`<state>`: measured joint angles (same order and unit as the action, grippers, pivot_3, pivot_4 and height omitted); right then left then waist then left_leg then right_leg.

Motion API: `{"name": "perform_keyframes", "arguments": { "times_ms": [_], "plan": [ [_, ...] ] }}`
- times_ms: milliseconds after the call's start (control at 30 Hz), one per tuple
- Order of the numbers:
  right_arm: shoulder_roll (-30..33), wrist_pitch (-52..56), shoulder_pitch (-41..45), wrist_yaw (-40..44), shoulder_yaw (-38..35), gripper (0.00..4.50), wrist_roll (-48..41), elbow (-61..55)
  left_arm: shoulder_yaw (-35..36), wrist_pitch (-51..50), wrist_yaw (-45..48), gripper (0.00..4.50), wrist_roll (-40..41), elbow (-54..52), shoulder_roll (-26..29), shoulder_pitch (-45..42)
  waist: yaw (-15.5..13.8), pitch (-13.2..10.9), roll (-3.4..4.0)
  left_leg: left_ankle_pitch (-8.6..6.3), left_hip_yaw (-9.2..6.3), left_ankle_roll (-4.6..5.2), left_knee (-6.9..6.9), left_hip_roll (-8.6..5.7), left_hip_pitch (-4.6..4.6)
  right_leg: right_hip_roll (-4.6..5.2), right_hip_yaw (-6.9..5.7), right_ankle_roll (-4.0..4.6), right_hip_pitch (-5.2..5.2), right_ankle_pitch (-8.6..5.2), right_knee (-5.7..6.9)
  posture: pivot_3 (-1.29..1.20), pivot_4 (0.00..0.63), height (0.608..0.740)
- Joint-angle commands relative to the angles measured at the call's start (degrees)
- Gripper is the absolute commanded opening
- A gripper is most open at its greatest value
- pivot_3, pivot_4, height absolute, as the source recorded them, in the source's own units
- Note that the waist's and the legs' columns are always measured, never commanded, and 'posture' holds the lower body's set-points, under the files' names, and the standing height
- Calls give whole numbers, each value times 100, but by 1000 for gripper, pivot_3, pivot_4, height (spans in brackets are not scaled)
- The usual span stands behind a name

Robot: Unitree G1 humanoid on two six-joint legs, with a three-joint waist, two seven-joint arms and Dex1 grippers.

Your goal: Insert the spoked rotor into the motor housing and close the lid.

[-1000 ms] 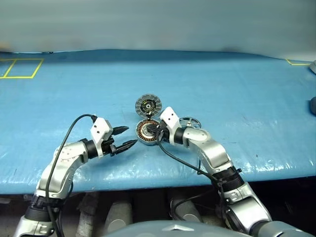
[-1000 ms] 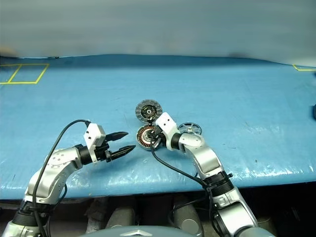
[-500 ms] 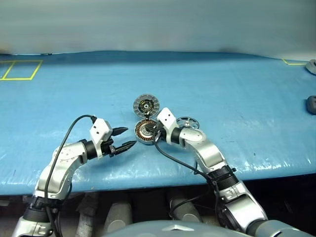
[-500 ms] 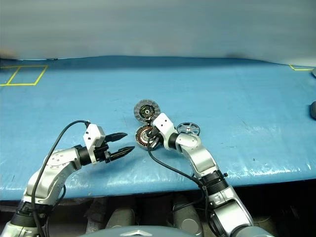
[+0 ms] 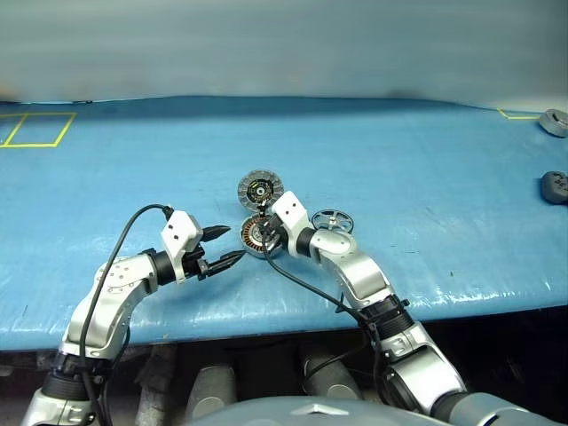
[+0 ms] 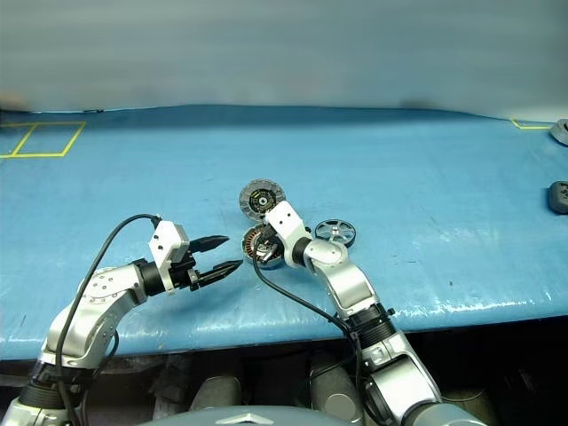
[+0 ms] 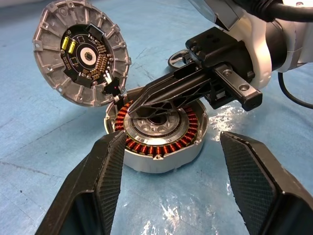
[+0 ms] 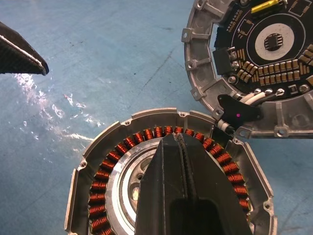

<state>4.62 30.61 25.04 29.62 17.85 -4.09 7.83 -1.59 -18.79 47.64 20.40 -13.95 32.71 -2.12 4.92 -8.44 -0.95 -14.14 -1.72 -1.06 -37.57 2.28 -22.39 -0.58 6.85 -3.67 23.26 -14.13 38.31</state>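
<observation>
Our pinched-shut right gripper (image 7: 139,105) probes the open motor housing (image 7: 156,134); left gripper (image 5: 232,246) wide; spoked rotor (image 5: 331,219) uninserted, lid (image 7: 80,51) open.

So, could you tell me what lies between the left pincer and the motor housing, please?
Only bare blue table cover; the left pincer hangs open short of the motor housing, as the left eye view shows.

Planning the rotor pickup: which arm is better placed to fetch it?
Probably the right. The spoked rotor lies just right of its forearm, though the right hand is shut over the motor housing. The open left hand is beyond the housing.
</observation>
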Motion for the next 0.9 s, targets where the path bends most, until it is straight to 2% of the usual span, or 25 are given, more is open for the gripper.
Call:
{"name": "perform_keyframes", "arguments": {
  "times_ms": [33, 167, 333, 500, 700, 900],
  "plan": [
    [-78, 121, -363, 47, -238, 23, -340, -277, 131, 9, -21, 3307, 63, -229, 44, 43, -8, -1, 0, 0, -1, 0, 2, 0, -2, 0, -1, 1, 2, -1, 0, 0, 150, 740],
    [-215, -426, -591, 180, -466, 23, -749, -1229, 168, 1, -24, 3307, 96, -246, 47, 42, -34, -10, 1, -1, -4, -1, 22, -3, -36, 3, -2, -23, 35, 13, -12, 0, 150, 740],
    [-41, -552, -598, 293, -195, 23, -608, -1412, 175, 1, 0, 3307, 81, -228, 55, 22, -28, -17, 6, -2, -4, -2, 43, -2, -54, 2, -3, -2, 55, 23, -26, 0, 150, 740],
    [288, -656, -432, 241, 272, 23, -11, -916, 168, 2, -11, 3307, 81, -240, 30, 34, -40, -19, 4, -3, -3, -4, 50, -4, -55, 5, -4, 2, 53, 21, -36, 0, 150, 740],
    [307, -654, -160, 88, 347, 23, 322, -175, 179, 13, -69, 3307, 61, -278, 4, 107, -32, -21, 2, -3, -1, -4, 48, -3, -49, 4, -3, 0, 49, 20, -35, 0, 150, 740],
    [451, -655, -67, 123, 824, 23, 864, 240, 245, 12, -156, 3307, 93, -349, 1, 201, -17, -19, 0, -3, 0, -4, 47, -3, -30, 4, -2, -2, 34, 19, -34, 0, 150, 740]
  ]
}}
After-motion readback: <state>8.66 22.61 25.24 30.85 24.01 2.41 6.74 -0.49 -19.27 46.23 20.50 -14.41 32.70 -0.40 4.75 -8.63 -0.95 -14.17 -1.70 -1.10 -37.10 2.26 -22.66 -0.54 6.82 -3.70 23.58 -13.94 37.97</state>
